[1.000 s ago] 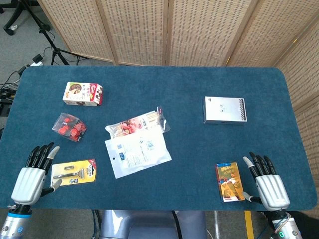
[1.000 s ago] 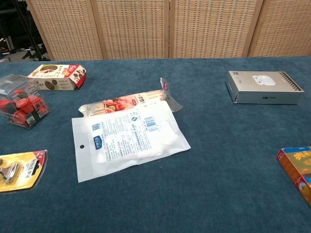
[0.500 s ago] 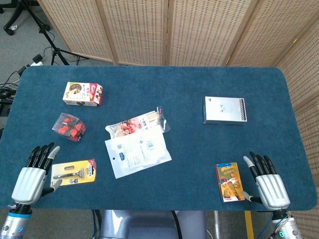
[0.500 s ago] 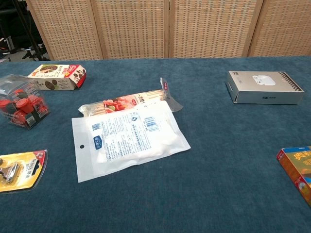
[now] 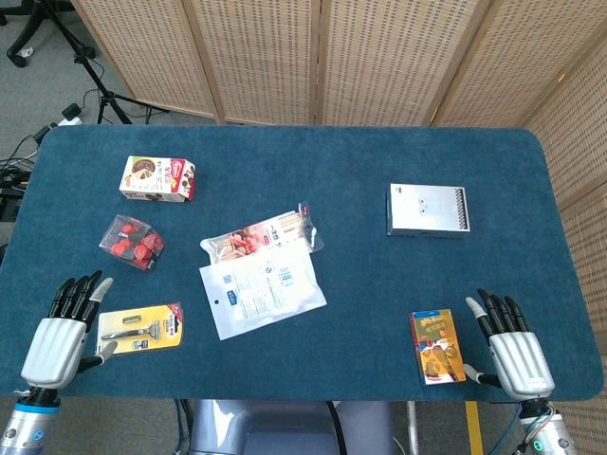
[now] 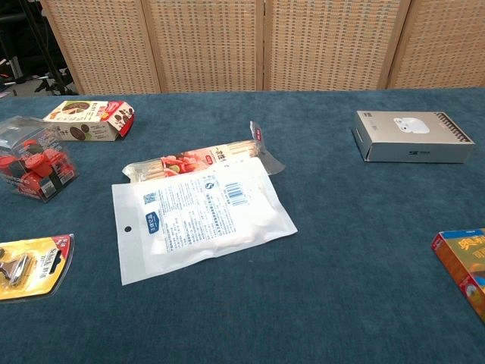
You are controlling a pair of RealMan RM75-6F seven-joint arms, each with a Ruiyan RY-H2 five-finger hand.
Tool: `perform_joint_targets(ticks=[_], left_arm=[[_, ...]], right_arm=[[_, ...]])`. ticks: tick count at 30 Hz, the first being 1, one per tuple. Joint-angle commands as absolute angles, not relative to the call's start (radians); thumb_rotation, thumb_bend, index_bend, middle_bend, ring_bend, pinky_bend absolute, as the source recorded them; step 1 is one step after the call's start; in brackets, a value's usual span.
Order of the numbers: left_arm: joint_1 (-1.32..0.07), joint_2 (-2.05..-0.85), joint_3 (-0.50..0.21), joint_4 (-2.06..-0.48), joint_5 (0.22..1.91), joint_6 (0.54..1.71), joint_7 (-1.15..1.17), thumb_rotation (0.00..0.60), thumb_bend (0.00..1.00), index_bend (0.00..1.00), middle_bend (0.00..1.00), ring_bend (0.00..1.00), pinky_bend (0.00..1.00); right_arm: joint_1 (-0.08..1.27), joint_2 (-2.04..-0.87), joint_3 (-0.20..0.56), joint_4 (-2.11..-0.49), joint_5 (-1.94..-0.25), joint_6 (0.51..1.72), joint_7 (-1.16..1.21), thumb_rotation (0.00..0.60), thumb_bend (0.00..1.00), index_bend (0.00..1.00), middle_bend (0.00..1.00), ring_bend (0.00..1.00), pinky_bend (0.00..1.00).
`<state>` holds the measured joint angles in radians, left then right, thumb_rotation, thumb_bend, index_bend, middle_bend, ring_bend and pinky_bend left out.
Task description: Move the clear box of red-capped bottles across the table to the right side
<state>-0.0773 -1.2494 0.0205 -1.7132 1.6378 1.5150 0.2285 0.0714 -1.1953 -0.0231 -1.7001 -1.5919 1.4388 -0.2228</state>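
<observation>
Head view: my left hand [image 5: 59, 334] sits at the near-left table edge, fingers spread, holding nothing. My right hand [image 5: 513, 349] is at the near-right edge, fingers likewise apart and empty. Chest view shows neither hand.

Clear box of red-capped bottles [image 5: 132, 241] is on the left side of the blue table [image 5: 351, 171], just beyond my left fingertips; in chest view it's cut by the left frame edge [image 6: 32, 167]. Cookie box [image 5: 157, 178] lies beyond it. Razor blister pack [image 5: 140, 327] is just beside my left fingers; chest view only catches part of it [image 6: 30, 263].

Centre: white pouch [image 5: 262, 289] overlaps the snack-stick packet [image 5: 261, 234]. Chest view makes the overlap clearer [image 6: 198, 214].

Right: silver box [image 5: 426, 209] is far side, the orange carton [image 5: 437, 345] just beside my right hand. Chest view clips the carton to a corner [image 6: 464, 267].
</observation>
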Motion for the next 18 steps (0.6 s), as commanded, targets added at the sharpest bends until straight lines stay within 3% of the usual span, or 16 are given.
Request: perform_joint_targets(ticks=[1, 5, 9, 18], left_arm=[[-0.084, -1.247, 0.013, -1.721, 1.630, 1.505, 0.240, 0.600, 0.18, 0.00, 0.00, 0.00, 0.00], [-0.132, -1.191, -0.015, -1.763, 1.599, 1.436, 0.241, 0.600, 0.17, 0.00, 0.00, 0.00, 0.00], [-0.263, -1.005, -0.094, -1.854, 1.519, 1.248, 0.213, 0.600, 0.17, 0.00, 0.00, 0.00, 0.00], [-0.451, -0.832, -0.144, -1.836, 1.398, 0.925, 0.134, 0.600, 0.17, 0.00, 0.00, 0.00, 0.00]], right_arm=[[0.070, -1.193, -0.021, -1.697, -1.594, 1.446, -0.217, 0.600, 0.05, 0.02, 0.00, 0.00, 0.00], [0.067, -1.190, -0.021, -1.695, -1.587, 1.446, -0.208, 0.600, 0.05, 0.02, 0.00, 0.00, 0.00], [0.068, -1.191, -0.020, -1.692, -1.590, 1.445, -0.206, 0.600, 0.05, 0.02, 0.00, 0.00, 0.00], [0.077, -1.204, -0.011, -1.680, -1.563, 1.422, -0.217, 0.600, 0.05, 0.02, 0.00, 0.00, 0.00]])
